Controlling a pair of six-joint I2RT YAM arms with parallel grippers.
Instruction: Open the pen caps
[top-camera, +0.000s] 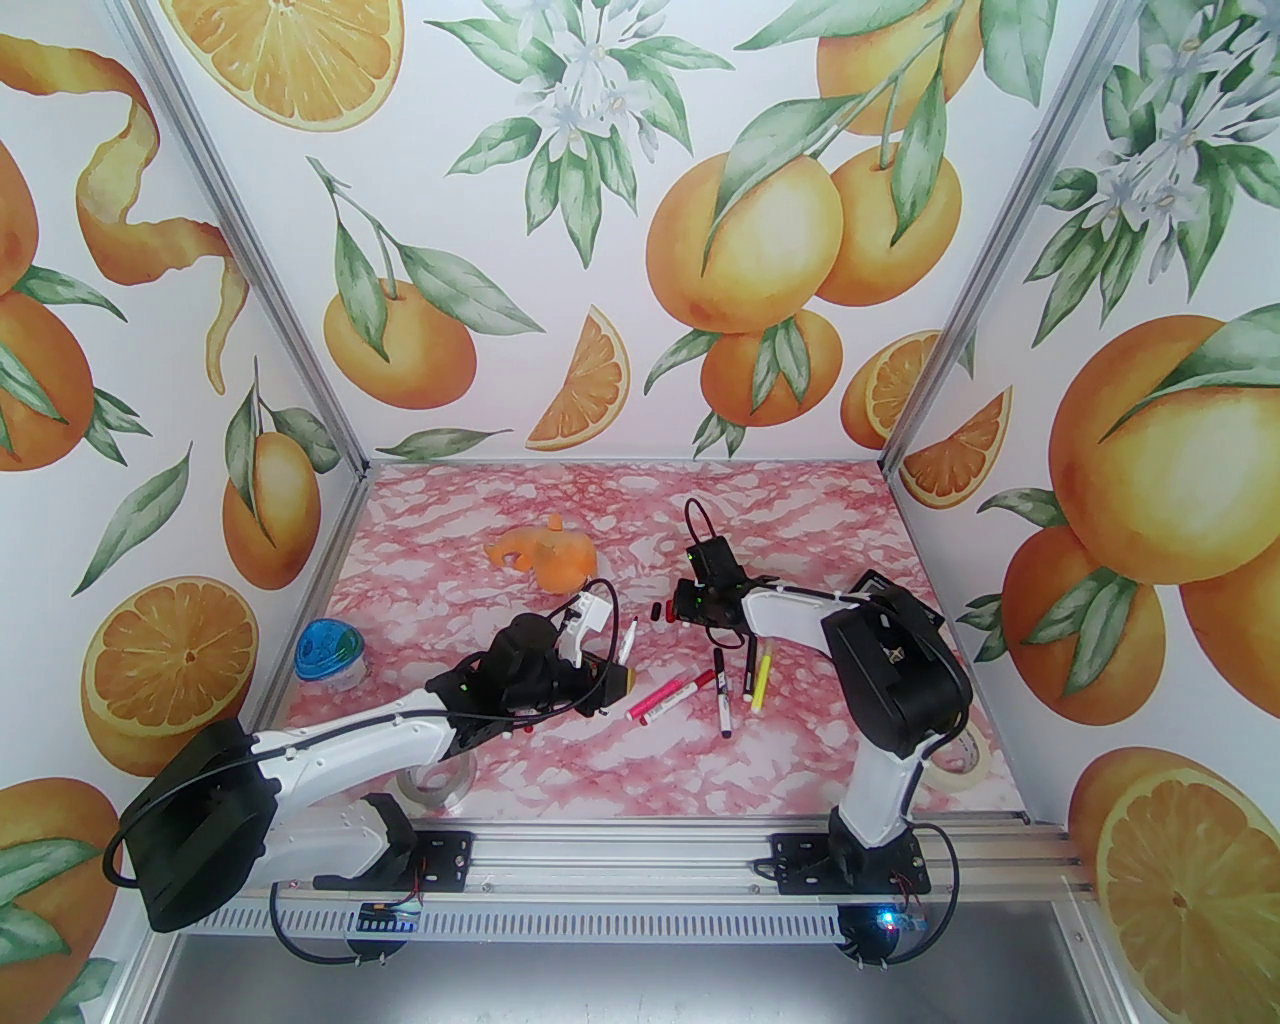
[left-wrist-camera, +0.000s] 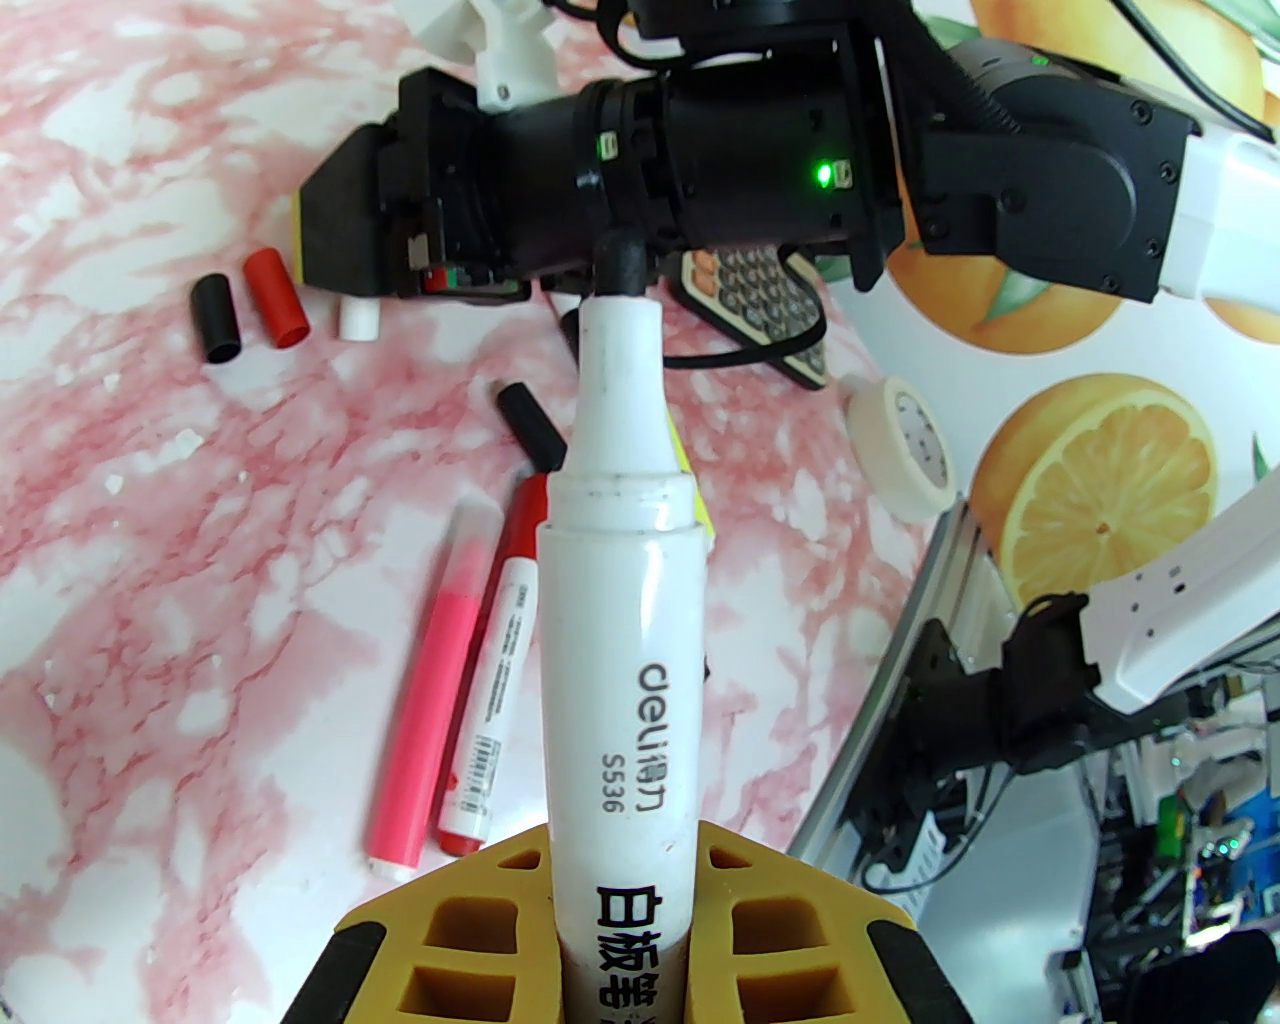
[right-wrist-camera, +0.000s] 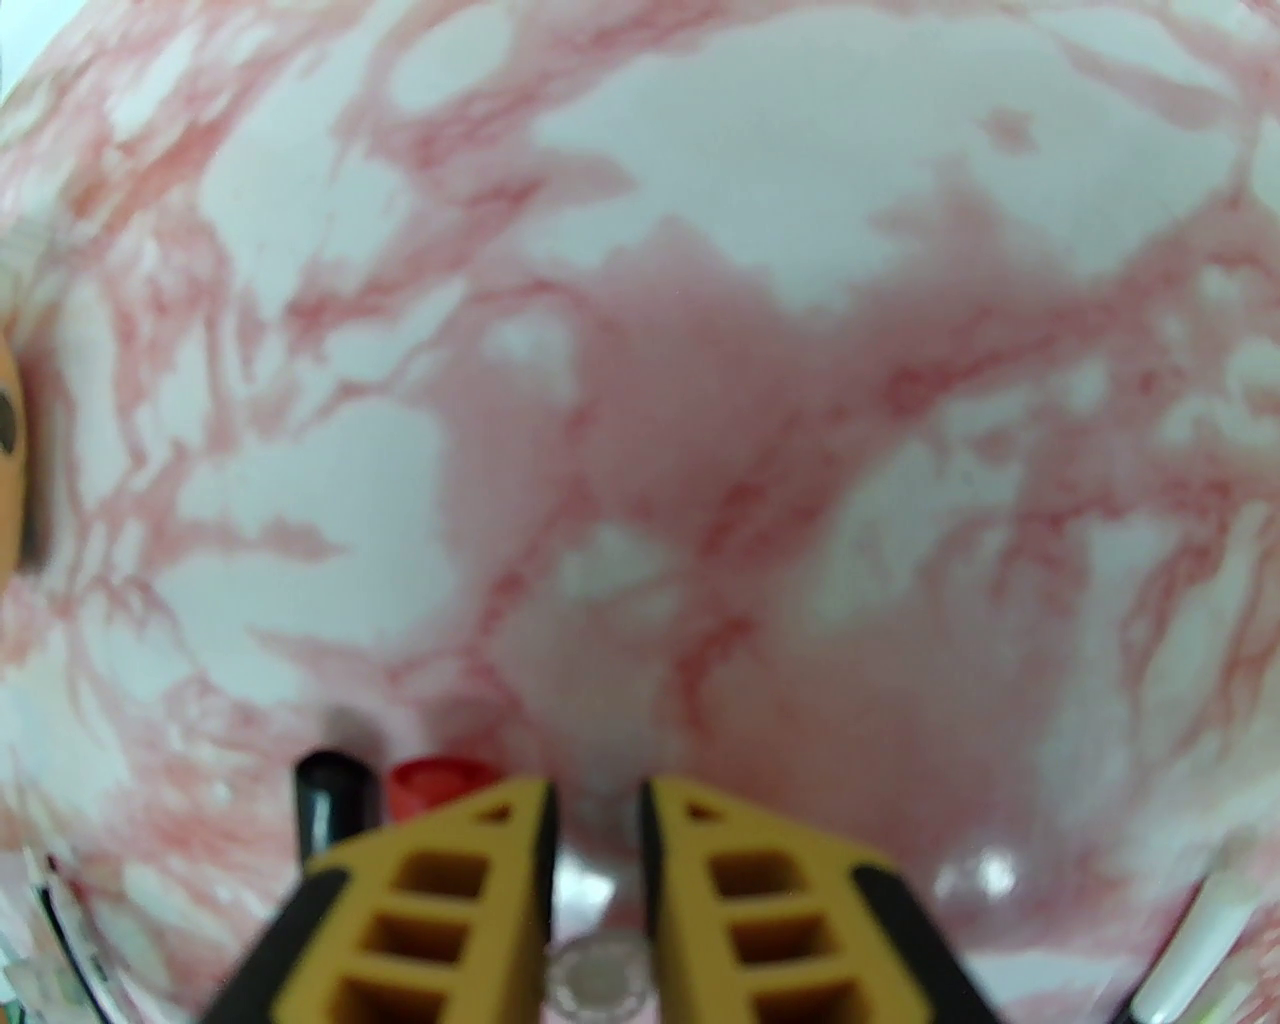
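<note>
My left gripper (left-wrist-camera: 625, 845) is shut on a white pen (left-wrist-camera: 620, 620) whose bare black tip (left-wrist-camera: 620, 265) points at the right arm; it also appears in the top view as the held pen (top-camera: 627, 645) and left gripper (top-camera: 622, 680). A black cap (left-wrist-camera: 216, 318), a red cap (left-wrist-camera: 276, 297) and a white cap (left-wrist-camera: 358, 320) rest on the table. My right gripper (right-wrist-camera: 597, 790) hovers low over them, jaws a narrow gap apart, with the white cap (right-wrist-camera: 598, 975) between the fingers. Pink (left-wrist-camera: 430, 690), red-ended (left-wrist-camera: 495, 680) and black (left-wrist-camera: 530, 425) pens lie loose.
More pens lie between the arms, among them a yellow one (top-camera: 763, 680). An orange toy (top-camera: 545, 560) sits at the back and a blue-lidded jar (top-camera: 330, 655) at the left. Tape rolls (top-camera: 435, 785) (top-camera: 960, 765) lie near the front rail. A remote (left-wrist-camera: 760, 300) lies under the right arm.
</note>
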